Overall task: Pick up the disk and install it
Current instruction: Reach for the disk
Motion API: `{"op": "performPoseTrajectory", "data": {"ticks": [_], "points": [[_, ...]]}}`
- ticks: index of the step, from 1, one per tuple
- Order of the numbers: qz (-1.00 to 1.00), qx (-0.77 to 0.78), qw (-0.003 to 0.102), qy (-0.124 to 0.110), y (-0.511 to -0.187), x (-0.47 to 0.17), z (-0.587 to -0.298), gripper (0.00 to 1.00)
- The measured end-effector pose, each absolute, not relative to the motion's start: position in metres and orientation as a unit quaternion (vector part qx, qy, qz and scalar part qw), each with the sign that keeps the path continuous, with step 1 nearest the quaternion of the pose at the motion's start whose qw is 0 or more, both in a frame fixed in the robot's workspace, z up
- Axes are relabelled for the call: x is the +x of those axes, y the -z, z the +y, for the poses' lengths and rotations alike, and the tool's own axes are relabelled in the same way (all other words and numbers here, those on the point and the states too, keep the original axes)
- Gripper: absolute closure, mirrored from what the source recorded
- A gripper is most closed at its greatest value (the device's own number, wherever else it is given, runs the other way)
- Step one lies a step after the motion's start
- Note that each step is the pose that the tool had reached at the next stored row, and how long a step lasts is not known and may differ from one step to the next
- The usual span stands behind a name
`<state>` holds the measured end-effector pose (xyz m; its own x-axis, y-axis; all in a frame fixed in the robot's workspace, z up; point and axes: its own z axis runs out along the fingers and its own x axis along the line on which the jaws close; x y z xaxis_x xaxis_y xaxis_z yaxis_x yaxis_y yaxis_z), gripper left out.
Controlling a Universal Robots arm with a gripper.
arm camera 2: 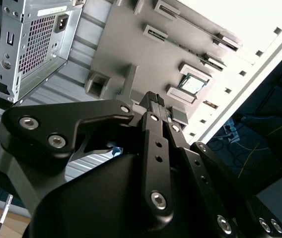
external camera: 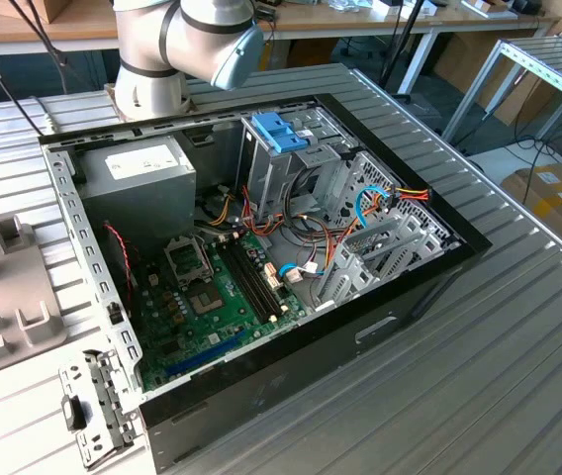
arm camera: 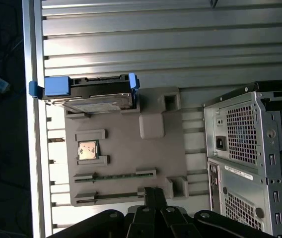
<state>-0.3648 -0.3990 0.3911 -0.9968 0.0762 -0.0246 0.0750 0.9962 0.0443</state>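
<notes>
One disk (arm camera: 92, 100) sits on the grey tray (arm camera: 131, 153); we see the gripper (arm camera: 153, 192) well apart from it, fingers together.

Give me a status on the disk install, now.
Nothing looks done yet. The disk lies on the grey fixture tray beside the open computer case, not in it. In hand: nothing. The tool hangs shut and empty over the tray, apart from the disk. Left: both the pickup and the fitting into the case.
</notes>
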Motion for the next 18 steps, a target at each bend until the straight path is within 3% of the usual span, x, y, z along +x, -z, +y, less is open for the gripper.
{"op": "performPoseTrajectory", "data": {"ticks": [18], "points": [[0.999,0.038,0.013,-0.022,-0.3907,-0.3721,-0.3989,0.89]]}}
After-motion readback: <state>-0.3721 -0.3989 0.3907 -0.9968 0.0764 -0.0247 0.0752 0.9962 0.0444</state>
